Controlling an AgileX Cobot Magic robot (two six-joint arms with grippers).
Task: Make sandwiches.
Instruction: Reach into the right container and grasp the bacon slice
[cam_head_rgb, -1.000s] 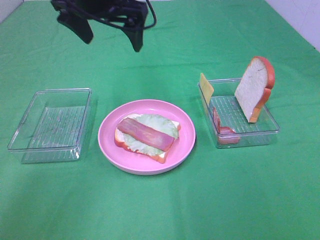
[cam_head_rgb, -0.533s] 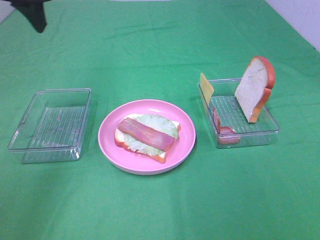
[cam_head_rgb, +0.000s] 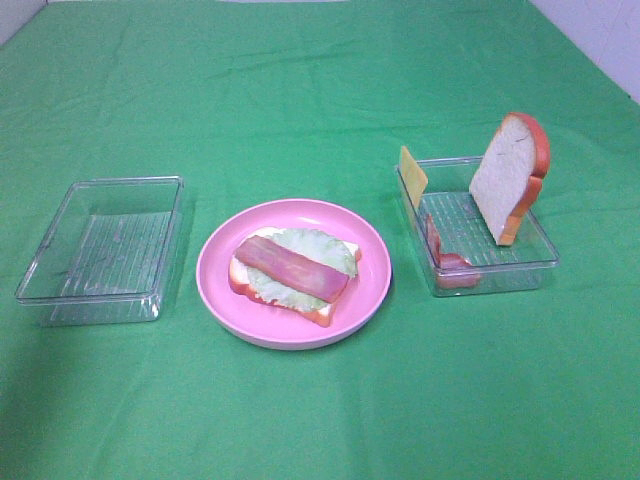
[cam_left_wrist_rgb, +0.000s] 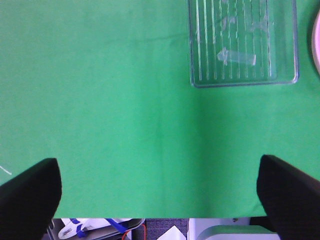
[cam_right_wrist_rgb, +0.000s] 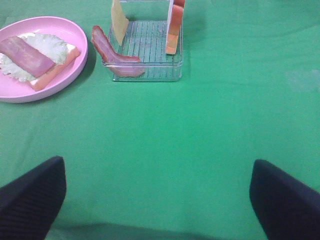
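Grippers: left gripper (cam_left_wrist_rgb: 160, 197) has its jaws wide apart, holding nothing, over green cloth (cam_left_wrist_rgb: 110, 100). The right gripper (cam_right_wrist_rgb: 157, 197) is likewise spread and touching nothing. The half-built sandwich (cam_head_rgb: 293, 268) lies on the pink plate (cam_head_rgb: 215, 270) at centre. A bread slice (cam_head_rgb: 508, 175) stands upright, with cheese (cam_head_rgb: 411, 176) and a bacon strip (cam_head_rgb: 445, 258), in the right tray (cam_head_rgb: 535, 262).

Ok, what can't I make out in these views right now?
Left end effector, right end effector: outside the high view; mostly cut off at wrist views' corners.
Upright bread, cheese: tops cut by right wrist view's edge.
Plate: sliver at left wrist view's edge.
Tray bacon: strips overlap in both views, count unclear.
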